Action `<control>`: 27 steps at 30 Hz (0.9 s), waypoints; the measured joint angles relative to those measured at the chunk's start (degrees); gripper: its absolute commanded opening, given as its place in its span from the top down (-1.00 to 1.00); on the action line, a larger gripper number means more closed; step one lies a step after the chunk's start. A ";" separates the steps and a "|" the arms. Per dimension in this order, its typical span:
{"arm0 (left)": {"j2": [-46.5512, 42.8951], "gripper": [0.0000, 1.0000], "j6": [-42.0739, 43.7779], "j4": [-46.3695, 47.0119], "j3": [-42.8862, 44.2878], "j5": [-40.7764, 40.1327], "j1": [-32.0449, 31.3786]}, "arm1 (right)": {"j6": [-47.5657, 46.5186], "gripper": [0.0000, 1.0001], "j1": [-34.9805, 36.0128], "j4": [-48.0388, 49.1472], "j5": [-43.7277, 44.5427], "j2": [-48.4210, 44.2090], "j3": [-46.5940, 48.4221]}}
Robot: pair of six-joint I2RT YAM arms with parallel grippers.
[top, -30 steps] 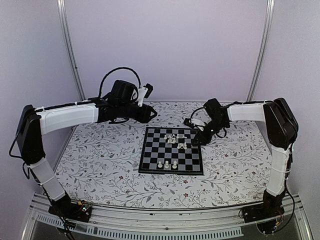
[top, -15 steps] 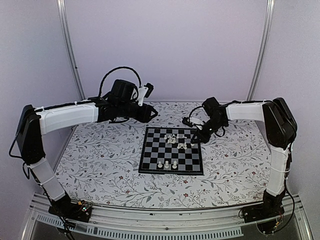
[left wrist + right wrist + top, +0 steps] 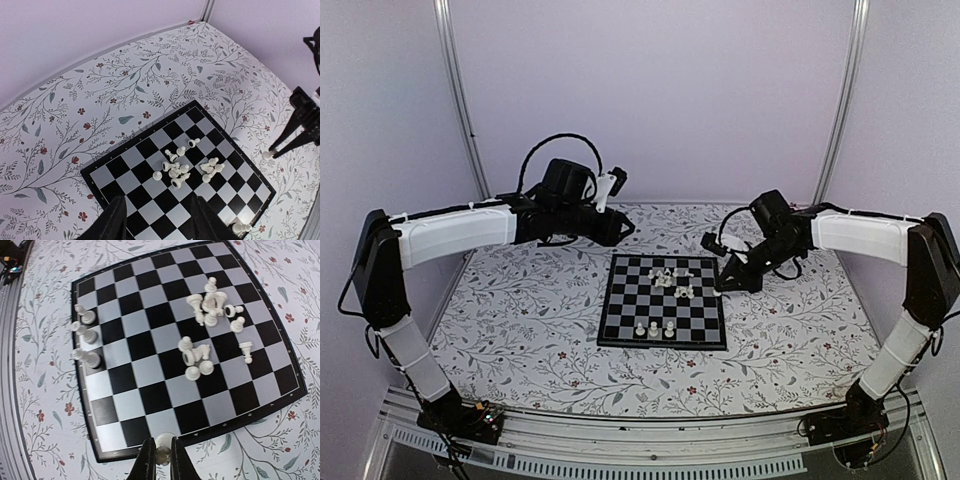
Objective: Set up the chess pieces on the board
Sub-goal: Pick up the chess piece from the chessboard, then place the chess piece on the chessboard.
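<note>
The board (image 3: 620,312) of black and pale checks lies in the middle of the floral table. Three white chess pieces (image 3: 654,328) stand in a row at its near edge, and several more lie heaped (image 3: 670,280) near its far side. My right gripper (image 3: 161,456) is shut on one small round-topped white piece (image 3: 163,440), held just over the board's right edge (image 3: 200,432). My left gripper (image 3: 160,225) hangs open and empty high above the board's far left side (image 3: 125,187). Its dark fingers (image 3: 116,222) frame the heap (image 3: 177,170) from above.
The right gripper's fingers (image 3: 287,145) show at the right of the left wrist view, with the held piece (image 3: 268,155) at their tip. A pale wall and two upright metal posts (image 3: 460,100) close the back of the table.
My right gripper has closed on a white piece, and the right arm has swung outward to the right. The left arm has not moved.
</note>
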 measured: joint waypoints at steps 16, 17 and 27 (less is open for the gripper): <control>0.00 0.07 0.98 -0.61 0.61 -1.46 0.00 | -3.52 0.99 10.88 1.86 0.22 -4.85 -13.88; 0.00 0.07 1.01 -0.68 0.61 -1.51 0.00 | -3.54 0.99 10.86 2.21 0.59 -4.83 -13.88; 0.00 0.07 1.20 -1.46 0.70 -1.49 0.00 | -3.02 0.97 10.84 4.96 4.33 -4.09 -13.88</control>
